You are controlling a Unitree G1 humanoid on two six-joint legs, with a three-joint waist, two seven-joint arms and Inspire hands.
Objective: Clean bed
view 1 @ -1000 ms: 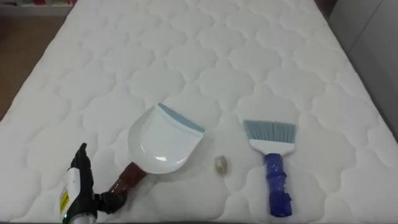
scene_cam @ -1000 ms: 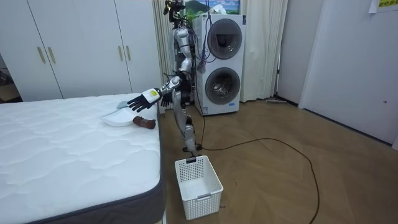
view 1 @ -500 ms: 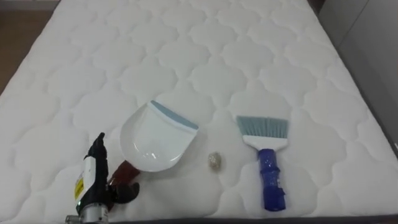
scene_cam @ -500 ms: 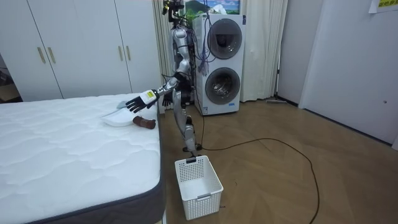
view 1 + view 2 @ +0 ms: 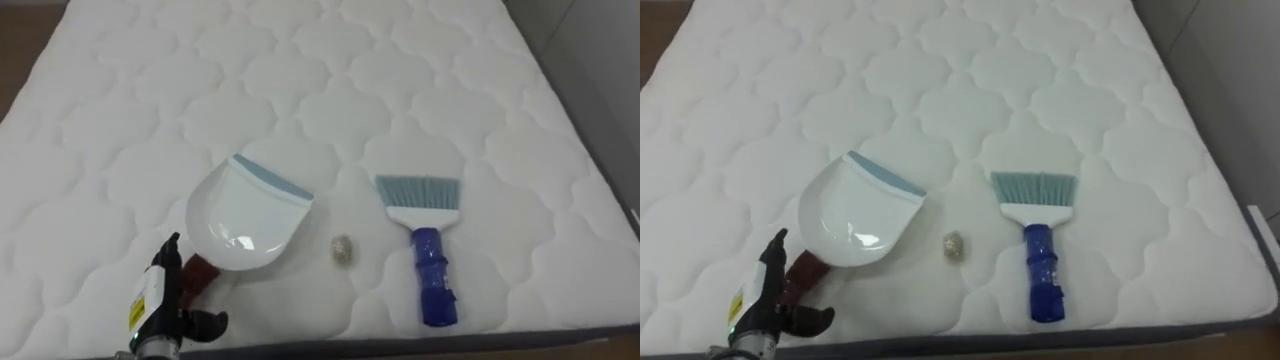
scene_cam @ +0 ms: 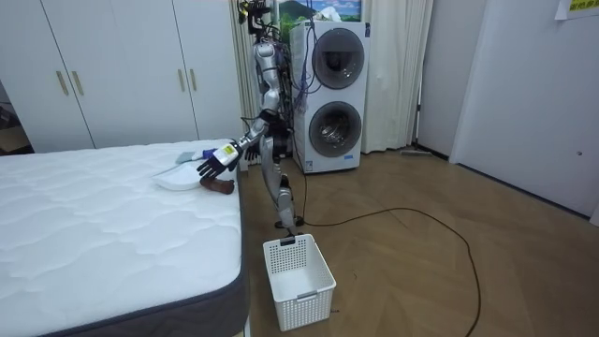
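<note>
Where the dustpan's handle (image 5: 199,271) lies, the left hand (image 5: 155,302) hangs, fingers (image 5: 166,254) straight.

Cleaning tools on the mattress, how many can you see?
2: the white dustpan lies left of the small pellet, the blue brush right of it. Nothing looks hidden.

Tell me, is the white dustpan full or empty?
Empty. The dustpan lies flat with its white scoop bare; the small scrap sits on the mattress beside it, not inside.

White wardrobes (image 6: 122,75) behind the bed (image 6: 94,215), 2 stacked washers (image 6: 333,95), curtains (image 6: 398,75), wooden floor (image 6: 449,271).
</note>
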